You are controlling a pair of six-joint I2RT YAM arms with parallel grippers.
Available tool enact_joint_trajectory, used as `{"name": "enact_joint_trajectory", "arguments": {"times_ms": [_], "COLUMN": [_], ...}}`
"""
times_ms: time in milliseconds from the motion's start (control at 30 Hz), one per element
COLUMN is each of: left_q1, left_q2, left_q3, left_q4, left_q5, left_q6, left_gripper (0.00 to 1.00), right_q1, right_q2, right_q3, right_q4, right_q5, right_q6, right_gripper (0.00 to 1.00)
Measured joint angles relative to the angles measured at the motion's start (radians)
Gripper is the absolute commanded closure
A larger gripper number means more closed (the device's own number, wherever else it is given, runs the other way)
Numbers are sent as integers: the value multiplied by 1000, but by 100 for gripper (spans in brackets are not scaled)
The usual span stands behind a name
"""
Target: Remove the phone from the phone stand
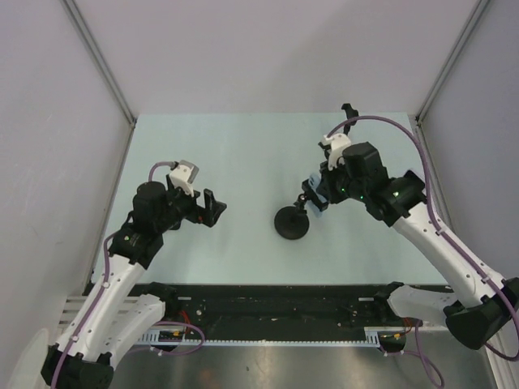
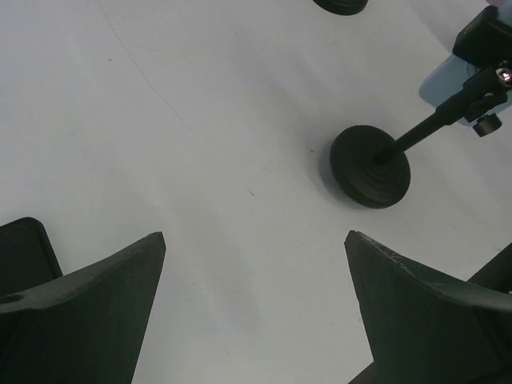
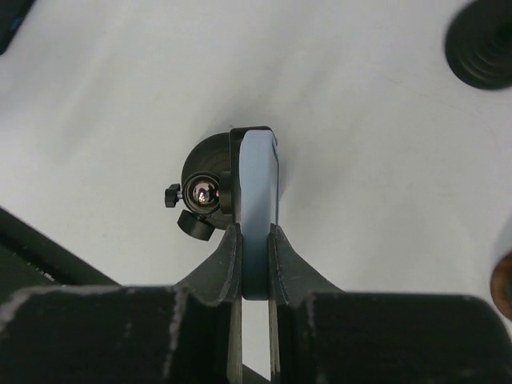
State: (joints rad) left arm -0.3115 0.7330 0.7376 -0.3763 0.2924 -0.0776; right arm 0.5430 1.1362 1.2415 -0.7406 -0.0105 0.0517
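The phone stand (image 1: 292,222) is black, with a round base and a slanted stem, at the table's middle. The pale blue phone (image 3: 258,184) sits edge-on in the stand's clamp beside the ball joint (image 3: 202,193). My right gripper (image 3: 255,240) is shut on the phone's near end, one finger on each face. The top view shows it at the stand's head (image 1: 316,197). My left gripper (image 2: 254,240) is open and empty over bare table, left of the stand's base (image 2: 371,166); it is also in the top view (image 1: 214,207).
A second black round object (image 3: 482,44) lies at the far right of the right wrist view. Grey walls enclose the table (image 1: 243,154) on three sides. A black rail (image 1: 276,312) runs along the near edge.
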Motion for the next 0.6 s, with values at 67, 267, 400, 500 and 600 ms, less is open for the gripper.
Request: {"name": "enact_joint_trajectory", "arguments": {"times_ms": [67, 267, 400, 500, 600], "left_q1": [-9, -163, -342, -434, -496], "left_q2": [0, 9, 25, 59, 111], "left_q3": [-2, -2, -3, -10, -33], "left_q4": [2, 21, 86, 174, 269], "left_q5": [1, -41, -153, -220, -286], "left_q6": [-2, -81, -117, -128, -130], "left_gripper": [0, 0, 0, 0, 0], "right_q1": [69, 216, 246, 258, 278], "right_q2": [12, 94, 100, 100, 100], "right_q3": [0, -10, -44, -62, -69], "right_q4": [37, 138, 200, 244, 266], "right_q5": [2, -3, -8, -11, -4], "right_q6": [-2, -11, -11, -11, -17], "right_gripper": [100, 100, 100, 100, 100]}}
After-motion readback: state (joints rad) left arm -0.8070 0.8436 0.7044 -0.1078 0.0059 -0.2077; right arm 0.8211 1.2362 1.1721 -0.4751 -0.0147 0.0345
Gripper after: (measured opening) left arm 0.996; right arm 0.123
